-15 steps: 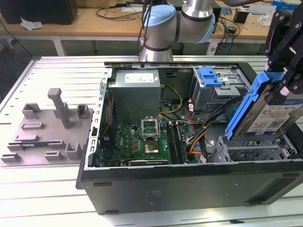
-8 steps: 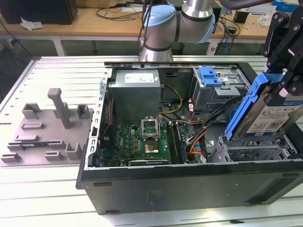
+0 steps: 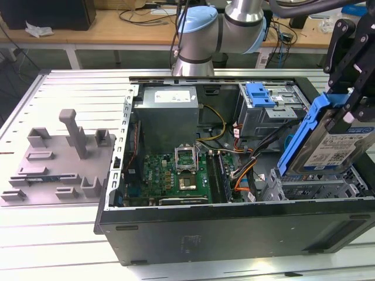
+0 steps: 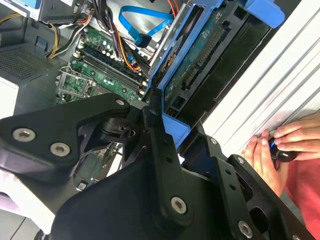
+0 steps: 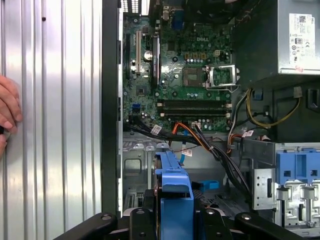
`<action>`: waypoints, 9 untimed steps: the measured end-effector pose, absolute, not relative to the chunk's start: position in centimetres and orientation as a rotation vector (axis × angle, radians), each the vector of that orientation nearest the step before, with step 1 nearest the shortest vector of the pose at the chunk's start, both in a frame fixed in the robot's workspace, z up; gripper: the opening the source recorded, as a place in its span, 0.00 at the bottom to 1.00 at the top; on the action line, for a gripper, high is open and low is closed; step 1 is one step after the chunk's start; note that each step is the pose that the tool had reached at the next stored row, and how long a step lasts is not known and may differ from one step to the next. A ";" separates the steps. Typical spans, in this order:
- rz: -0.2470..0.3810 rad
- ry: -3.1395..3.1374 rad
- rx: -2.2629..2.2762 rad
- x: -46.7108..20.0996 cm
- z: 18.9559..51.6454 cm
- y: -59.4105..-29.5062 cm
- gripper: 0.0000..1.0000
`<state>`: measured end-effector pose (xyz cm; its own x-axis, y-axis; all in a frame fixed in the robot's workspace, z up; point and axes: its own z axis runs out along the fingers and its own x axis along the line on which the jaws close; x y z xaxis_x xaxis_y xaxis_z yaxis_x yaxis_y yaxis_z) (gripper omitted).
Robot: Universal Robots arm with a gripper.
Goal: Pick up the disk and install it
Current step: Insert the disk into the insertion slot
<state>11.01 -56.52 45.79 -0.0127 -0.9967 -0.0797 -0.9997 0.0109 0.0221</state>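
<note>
Gripper (image 3: 350, 110) clamped on the blue-framed disk (image 3: 331, 146), which sits tilted at three o'clock in the exterior view, over the drive cage (image 3: 316, 187) of the open computer case (image 3: 234, 228). The motherboard (image 3: 176, 172) lies toward the disk's nine o'clock. A person's hand (image 4: 270, 155) rests on the ribbed table (image 4: 280, 85).

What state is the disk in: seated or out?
Out. The disk hangs tilted above the drive cage, clamped in the hand.

Bright even light; glare whitens the ribbed table (image 4: 270, 85).
</note>
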 end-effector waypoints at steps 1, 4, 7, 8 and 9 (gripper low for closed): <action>0.111 2.204 -2.178 11.0 45.7 -56.5 0.36; 0.111 2.204 -2.177 11.0 45.6 -56.5 0.36; 0.110 2.204 -2.176 11.0 45.5 -56.5 0.36; 0.110 2.204 -2.176 11.0 45.4 -56.5 0.36; 0.110 2.204 -2.176 11.0 45.4 -56.5 0.36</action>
<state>10.98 -56.54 45.37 -0.0137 -0.9967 -0.0797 -0.9997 0.0121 0.0210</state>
